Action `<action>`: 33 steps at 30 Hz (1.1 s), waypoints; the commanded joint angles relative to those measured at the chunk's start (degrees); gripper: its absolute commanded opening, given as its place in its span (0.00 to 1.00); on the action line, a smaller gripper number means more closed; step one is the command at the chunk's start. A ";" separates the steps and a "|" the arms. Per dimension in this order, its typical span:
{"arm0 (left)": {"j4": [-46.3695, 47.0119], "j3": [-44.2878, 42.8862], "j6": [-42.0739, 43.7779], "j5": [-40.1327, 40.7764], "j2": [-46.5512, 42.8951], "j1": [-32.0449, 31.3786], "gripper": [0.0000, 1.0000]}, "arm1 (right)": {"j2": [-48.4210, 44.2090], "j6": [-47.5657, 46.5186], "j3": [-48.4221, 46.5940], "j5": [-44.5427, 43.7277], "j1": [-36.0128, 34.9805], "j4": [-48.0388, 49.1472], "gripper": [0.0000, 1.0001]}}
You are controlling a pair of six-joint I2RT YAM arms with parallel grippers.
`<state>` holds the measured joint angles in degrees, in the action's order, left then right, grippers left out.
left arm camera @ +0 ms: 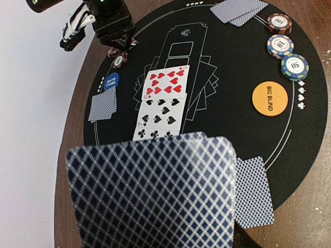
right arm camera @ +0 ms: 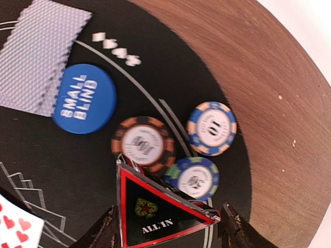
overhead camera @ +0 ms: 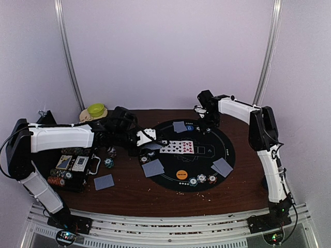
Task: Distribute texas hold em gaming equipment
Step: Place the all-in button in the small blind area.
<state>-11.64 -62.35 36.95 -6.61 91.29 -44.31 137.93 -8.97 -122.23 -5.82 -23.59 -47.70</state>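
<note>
Top: left gripper (overhead camera: pixel 149 139) sits over the left edge of the mat (overhead camera: pixel 227 135), beside the community cards (overhead camera: pixel 177 147). Right gripper (overhead camera: pixel 205 118) is at the mat's far edge. Chip case (overhead camera: pixel 70 170) is at the table's left edge, with a stray card (overhead camera: pixel 104 181) on bare wood beside it. Neither blocks an arm.

Left wrist: held card (left arm camera: pixel 155 191) covers the lower middle of the view, blurred, maybe more than one. Fingers are hidden behind it; I read it as pinched. It masks the row's near end. Risk: a drop here covers the nearest face-up card (left arm camera: pixel 155 133) or the dealt pair (left arm camera: pixel 253 192) at the mat's edge.

Right wrist: fingers (right arm camera: pixel 235 230) clamp the ALL IN triangle (right arm camera: pixel 155 212) from both sides. It overlaps the 100 chip (right arm camera: pixel 144 144) and 50 chip (right arm camera: pixel 192 178), near the small blind button (right arm camera: pixel 84 99). Risk: released here it lands tilted on the chips or shoves them.
</note>
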 commanded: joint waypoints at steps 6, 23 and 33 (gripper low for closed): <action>2.23 -0.49 -0.42 -0.37 -0.19 0.02 0.56 | -0.55 0.66 0.91 0.83 5.03 0.14 0.45; 2.23 -0.41 -0.38 -0.57 -0.06 0.04 0.55 | -0.40 -4.45 -2.39 11.08 3.59 -1.73 0.45; 1.98 -0.49 -0.32 -0.51 -0.17 0.03 0.56 | 0.99 -9.32 -3.19 12.87 -1.80 -4.10 0.46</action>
<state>-11.64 -62.35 36.97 -6.61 91.31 -44.31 138.04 -16.03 -123.52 5.28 -24.29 -49.95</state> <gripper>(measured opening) 0.558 0.622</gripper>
